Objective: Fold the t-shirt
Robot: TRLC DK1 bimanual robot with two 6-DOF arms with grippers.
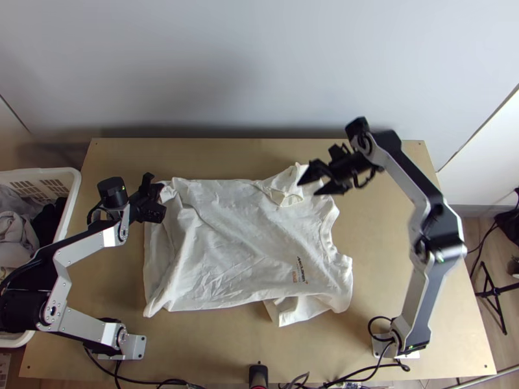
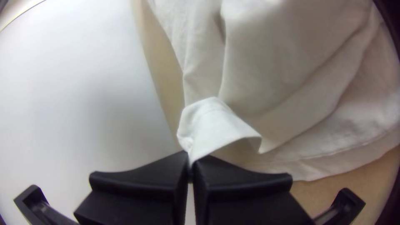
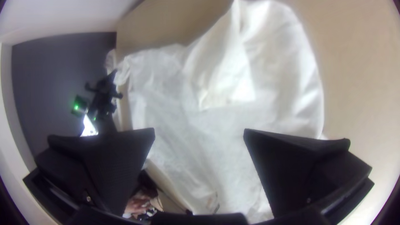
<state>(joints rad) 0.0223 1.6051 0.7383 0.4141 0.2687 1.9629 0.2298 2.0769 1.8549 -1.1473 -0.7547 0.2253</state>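
The white short-sleeved t-shirt (image 1: 227, 246) lies unfolded and wrinkled across the middle of the light wooden table (image 1: 389, 259) in the top view, collar toward the right, its upper sleeve turned inward. At the shirt's upper-left corner, the left black two-fingered gripper (image 1: 156, 188) is closed, pinching a small flap of cloth. The right black two-fingered gripper (image 1: 308, 188), upper right of centre above the shirt's shoulder, has its jaws wide apart, gripping nothing.

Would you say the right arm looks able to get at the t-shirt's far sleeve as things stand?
Probably yes: its open hand hovers close to that sleeve, and nothing seems to block it.
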